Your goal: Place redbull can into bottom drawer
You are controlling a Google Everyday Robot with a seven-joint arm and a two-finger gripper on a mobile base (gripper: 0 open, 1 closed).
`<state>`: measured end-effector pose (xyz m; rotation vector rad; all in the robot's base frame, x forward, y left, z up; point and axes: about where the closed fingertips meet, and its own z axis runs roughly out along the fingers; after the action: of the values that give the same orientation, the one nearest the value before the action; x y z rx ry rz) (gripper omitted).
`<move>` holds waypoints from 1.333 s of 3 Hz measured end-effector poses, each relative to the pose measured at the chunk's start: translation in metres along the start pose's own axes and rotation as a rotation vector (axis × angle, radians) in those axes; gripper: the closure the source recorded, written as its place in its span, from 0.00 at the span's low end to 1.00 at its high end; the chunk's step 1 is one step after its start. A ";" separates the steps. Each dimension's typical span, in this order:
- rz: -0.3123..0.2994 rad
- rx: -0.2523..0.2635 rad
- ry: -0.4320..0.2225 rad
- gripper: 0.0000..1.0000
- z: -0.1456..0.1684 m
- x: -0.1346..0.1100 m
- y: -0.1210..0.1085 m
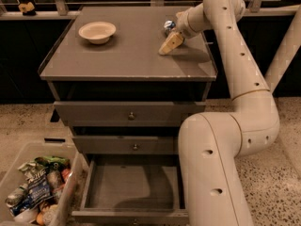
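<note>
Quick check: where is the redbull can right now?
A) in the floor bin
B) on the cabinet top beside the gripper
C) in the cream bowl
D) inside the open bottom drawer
B: the redbull can sits on the cabinet top, back right, beside the gripper, not in the bottom drawer.

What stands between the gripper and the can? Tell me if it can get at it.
Probably yes. The gripper is at the can on the cabinet top, nothing between them; the bowl sits well away.
</note>
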<state>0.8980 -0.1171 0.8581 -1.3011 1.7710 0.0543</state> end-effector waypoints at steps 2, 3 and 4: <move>0.054 -0.010 -0.041 0.00 0.001 0.008 0.002; 0.061 -0.016 -0.033 0.00 0.002 0.009 0.001; 0.084 0.006 -0.034 0.00 0.001 0.013 -0.003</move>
<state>0.9001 -0.1276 0.8498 -1.2141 1.7955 0.1177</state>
